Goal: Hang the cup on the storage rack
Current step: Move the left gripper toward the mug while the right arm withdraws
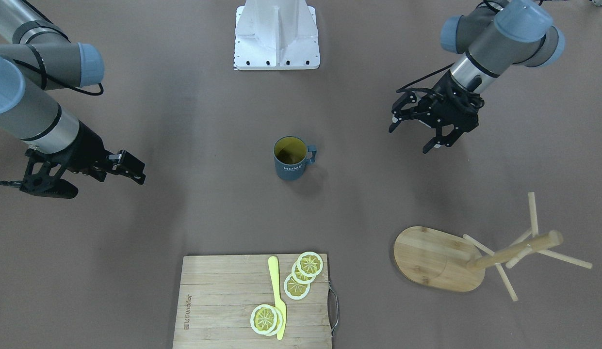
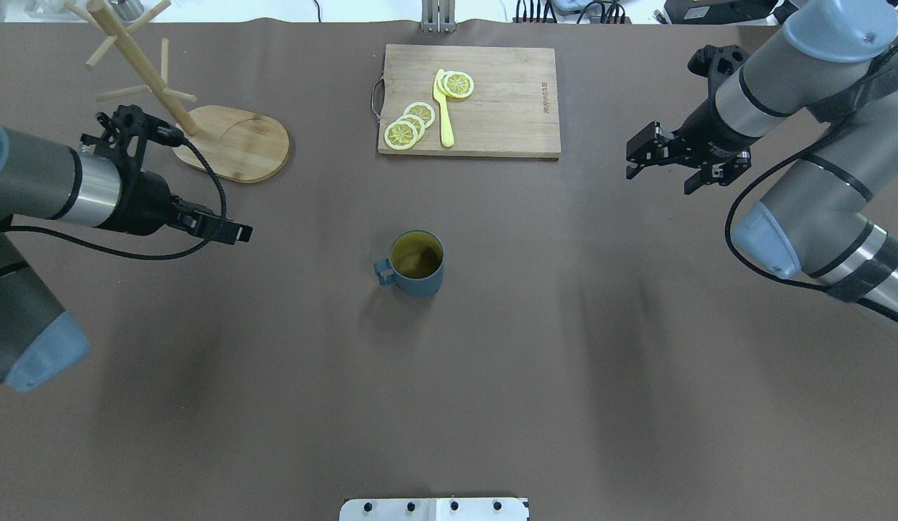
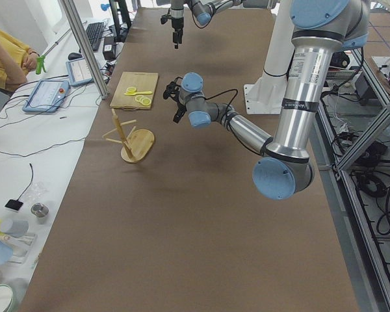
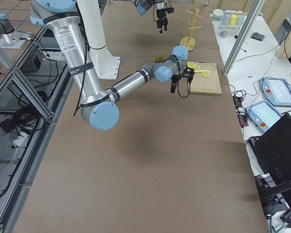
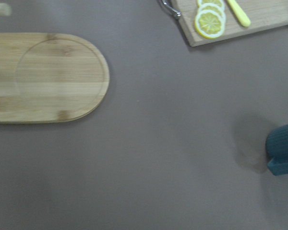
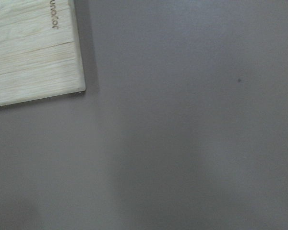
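Observation:
The dark slate-blue cup point(image 1: 291, 162) stands upright mid-table, yellow-green inside, handle towards the robot's left; it also shows in the overhead view point(image 2: 417, 264) and at the right edge of the left wrist view point(image 5: 284, 148). The wooden storage rack point(image 1: 514, 252) stands on its oval base point(image 2: 235, 141) at the far left. My left gripper point(image 1: 410, 139) is open and empty, hovering between rack and cup point(image 2: 235, 233). My right gripper point(image 2: 658, 181) is open and empty, far to the cup's right, above bare table point(image 1: 106, 186).
A slatted cutting board point(image 2: 492, 101) with a metal handle lies at the far middle, carrying lemon slices point(image 2: 409, 126) and a yellow knife point(image 2: 443, 108). Its corner shows in the right wrist view point(image 6: 33, 52). The robot's white base point(image 1: 276, 34) sits on the near side.

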